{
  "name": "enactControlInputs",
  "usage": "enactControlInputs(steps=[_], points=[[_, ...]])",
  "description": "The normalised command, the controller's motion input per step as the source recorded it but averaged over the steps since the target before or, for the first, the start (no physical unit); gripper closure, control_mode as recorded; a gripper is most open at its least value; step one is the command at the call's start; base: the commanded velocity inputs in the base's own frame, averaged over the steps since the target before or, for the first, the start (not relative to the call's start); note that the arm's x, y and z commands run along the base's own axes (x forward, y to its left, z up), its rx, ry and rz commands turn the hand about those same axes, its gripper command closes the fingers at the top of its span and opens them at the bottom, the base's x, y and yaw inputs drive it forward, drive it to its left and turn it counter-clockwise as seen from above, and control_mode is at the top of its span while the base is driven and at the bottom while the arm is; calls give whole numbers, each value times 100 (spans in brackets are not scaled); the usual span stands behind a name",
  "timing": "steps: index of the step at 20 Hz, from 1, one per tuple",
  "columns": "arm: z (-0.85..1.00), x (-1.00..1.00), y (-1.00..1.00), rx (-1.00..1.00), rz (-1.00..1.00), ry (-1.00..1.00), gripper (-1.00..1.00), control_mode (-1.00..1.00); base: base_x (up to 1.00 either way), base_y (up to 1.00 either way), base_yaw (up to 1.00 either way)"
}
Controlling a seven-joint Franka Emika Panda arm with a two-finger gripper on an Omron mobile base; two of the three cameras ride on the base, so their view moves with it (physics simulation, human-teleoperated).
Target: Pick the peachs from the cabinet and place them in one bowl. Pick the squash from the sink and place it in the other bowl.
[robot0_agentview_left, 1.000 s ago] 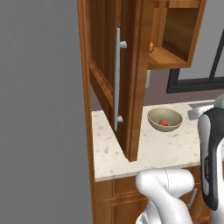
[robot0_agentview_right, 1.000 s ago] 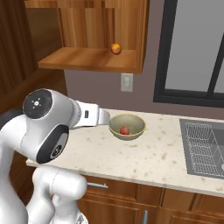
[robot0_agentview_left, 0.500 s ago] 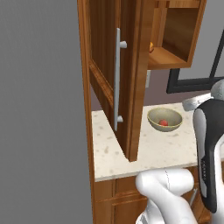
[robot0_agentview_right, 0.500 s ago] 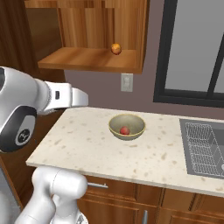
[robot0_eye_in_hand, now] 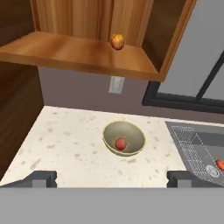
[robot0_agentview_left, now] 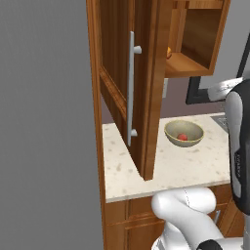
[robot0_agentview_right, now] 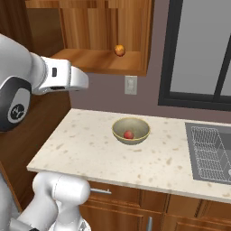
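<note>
My claw (robot0_eye_in_hand: 111,178) spread wide and empty, round yellow-patched peach (robot0_eye_in_hand: 117,41) on smooth wooden cabinet shelf (robot0_eye_in_hand: 74,52) at twelve o'clock, second peach (robot0_eye_in_hand: 120,143) inside shallow tan bowl (robot0_eye_in_hand: 124,139), speckled stone counter (robot0_eye_in_hand: 65,148), plain orange squash (robot0_eye_in_hand: 221,164) in wire-racked grey sink (robot0_eye_in_hand: 199,146) at three o'clock

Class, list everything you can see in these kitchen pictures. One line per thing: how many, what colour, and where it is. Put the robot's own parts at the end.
cabinet: one, reddish-brown wood, on the wall above the counter, door open.
peach on the shelf: one, orange with yellow, inside the cabinet.
tan bowl: one, pale tan, on the counter below the cabinet.
peach in the bowl: one, red-orange, inside the tan bowl.
counter: one, speckled cream, over wooden drawers.
sink: one, dark grey with a wire rack, at the counter's right.
squash: one, orange-red, in the sink.
wall outlet: one, white, behind the bowl.
window: one, dark frame, above the sink.
arm: one, white with dark joints.
claw: one, dark tips, open, holding nothing.
</note>
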Motion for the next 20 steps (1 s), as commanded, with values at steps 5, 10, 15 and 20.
enactControlInputs(steps=[5,10,15,20], points=[[21,0,0,20,0,-8,-100,-100,0,0,0],[0,2,3,2,0,-10,-100,-100,0,0,0],[0,17,12,4,0,-25,-100,-100,0,0,0],[0,20,19,10,0,-30,-100,-100,0,0,0]])
